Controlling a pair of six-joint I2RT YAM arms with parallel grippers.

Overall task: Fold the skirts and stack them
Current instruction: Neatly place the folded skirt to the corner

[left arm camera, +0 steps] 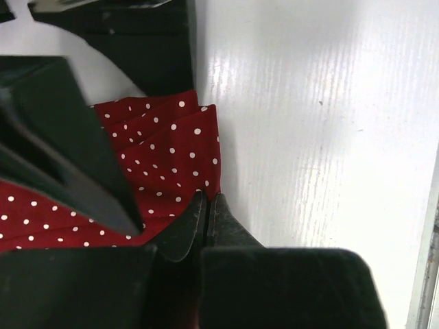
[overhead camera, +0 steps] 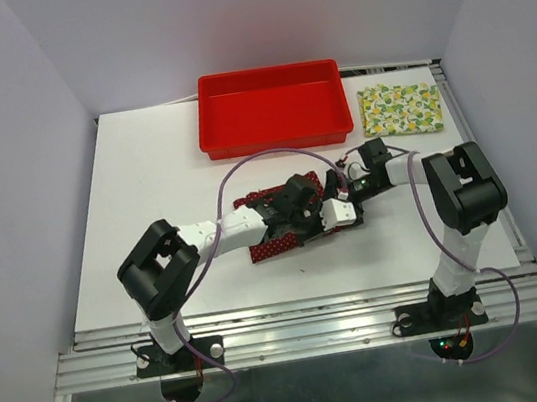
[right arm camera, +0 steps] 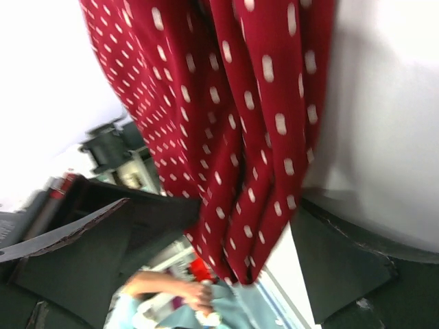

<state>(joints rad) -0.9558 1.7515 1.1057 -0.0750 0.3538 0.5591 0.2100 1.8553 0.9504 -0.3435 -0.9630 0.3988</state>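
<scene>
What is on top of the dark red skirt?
The left gripper is shut on the edge of the dark red skirt; the right gripper stands open astride it. In the top view the arms cover its middle.

— What is seen toward the far edge of the white table [overhead camera: 158, 207]?
— A red tray [overhead camera: 278, 144] is set there, its long side laid along the back edge.
— And at the near edge?
— Aluminium rails [overhead camera: 308, 329] are run across it. Pale walls [overhead camera: 3, 180] are seen around the table.
</scene>
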